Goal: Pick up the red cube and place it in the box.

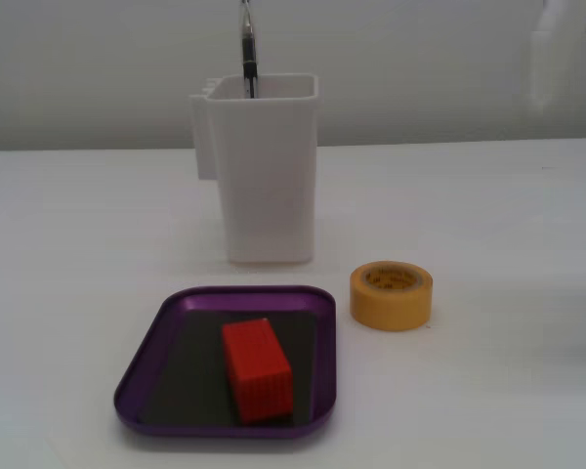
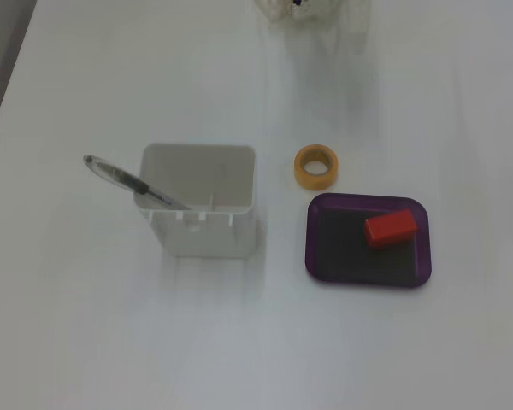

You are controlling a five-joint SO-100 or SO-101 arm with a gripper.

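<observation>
Red cube point(image 1: 258, 371): lying inside purple box point(image 1: 146, 363)
Yellow tape roll point(image 1: 392, 294): just right of box
White container point(image 1: 262, 176): behind box, holding pen point(image 1: 247, 47)

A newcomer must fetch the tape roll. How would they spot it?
Start at the tall white plastic container holding a pen. In this fixed view, the yellow tape roll lies right of it, above the shallow purple metallic tray: the only ring.
</observation>
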